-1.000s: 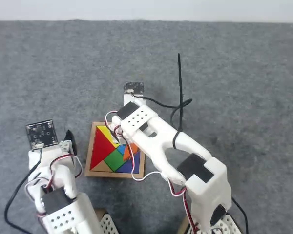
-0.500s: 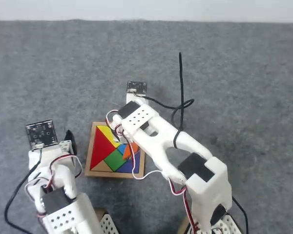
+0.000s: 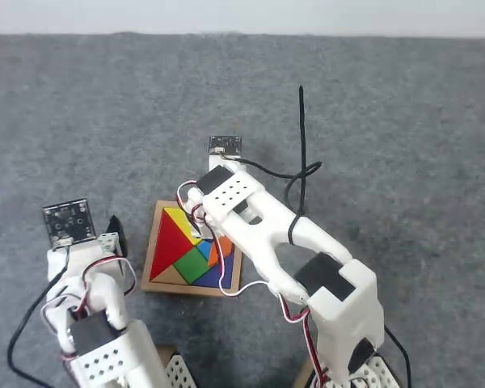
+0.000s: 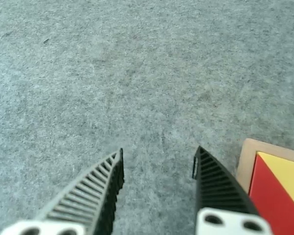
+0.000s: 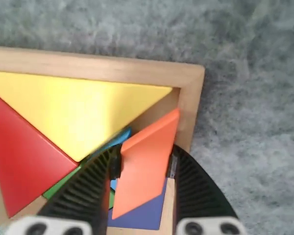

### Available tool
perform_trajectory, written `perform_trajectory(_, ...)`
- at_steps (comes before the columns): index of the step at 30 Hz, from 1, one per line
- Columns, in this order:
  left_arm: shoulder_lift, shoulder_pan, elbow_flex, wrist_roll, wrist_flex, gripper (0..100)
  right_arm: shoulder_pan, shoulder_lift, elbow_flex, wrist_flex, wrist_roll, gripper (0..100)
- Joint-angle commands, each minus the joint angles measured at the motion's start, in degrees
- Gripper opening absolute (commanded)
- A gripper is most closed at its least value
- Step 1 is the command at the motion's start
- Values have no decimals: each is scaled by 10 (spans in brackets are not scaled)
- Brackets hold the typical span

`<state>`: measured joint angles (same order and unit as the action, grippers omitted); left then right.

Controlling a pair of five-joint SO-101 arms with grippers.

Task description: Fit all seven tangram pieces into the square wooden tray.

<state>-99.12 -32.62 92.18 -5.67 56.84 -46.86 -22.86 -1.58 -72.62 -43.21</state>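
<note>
A grey, carpet-like counter (image 3: 388, 121) carries everything. The right arm (image 3: 283, 234) stretches from the near edge out over the wooden tray (image 3: 148, 259), and the left arm (image 3: 97, 299) stands folded just beside the tray's other side. The tray lies flat between the two arms. Inside it, the red triangle (image 3: 168, 246) lies along one side and the yellow triangle (image 3: 180, 220) along the far rim, two of their short edges touching. A green piece (image 3: 192, 263) sits at the middle, a dark blue piece (image 3: 218, 276) at the near corner, and a sliver of a light blue piece (image 5: 118, 138) shows under the yellow one's tip. The right tool (image 5: 144, 159) is clamped on the orange piece (image 5: 154, 137), one finger against each long edge. This piece is slanted, with its upper corner close to the tray's inner wall beside a bare strip of tray floor and its lower end overlapping the dark blue piece. The left tool (image 4: 159, 152) hangs with its fingers apart and nothing between them, above bare counter near the tray's rim.
</note>
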Motion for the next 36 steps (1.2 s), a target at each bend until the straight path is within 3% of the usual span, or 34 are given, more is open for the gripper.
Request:
perform_trajectory(1,-6,-2,-3,-2,-14,224,13,1,13,-15,11,51)
perform_trajectory(6,-6,-2,-3,-2,-14,224,13,1,13,-16,11,66)
perform_trajectory(13,-6,-2,-3,-2,-13,224,9,1,13,-17,11,250)
perform_trajectory(16,-6,-1,-3,-2,-13,224,9,2,19,-18,11,263)
perform_trajectory(22,-6,-1,-3,-2,-13,224,9,1,83,-100,13,263)
perform_trajectory(26,-6,-1,-3,-2,-13,224,10,1,127,-164,72,258)
perform_trajectory(31,-6,-1,-3,-2,-13,224,11,1,150,-189,182,95)
perform_trajectory(36,-6,-2,-3,-2,-12,224,14,-4,148,-190,194,65)
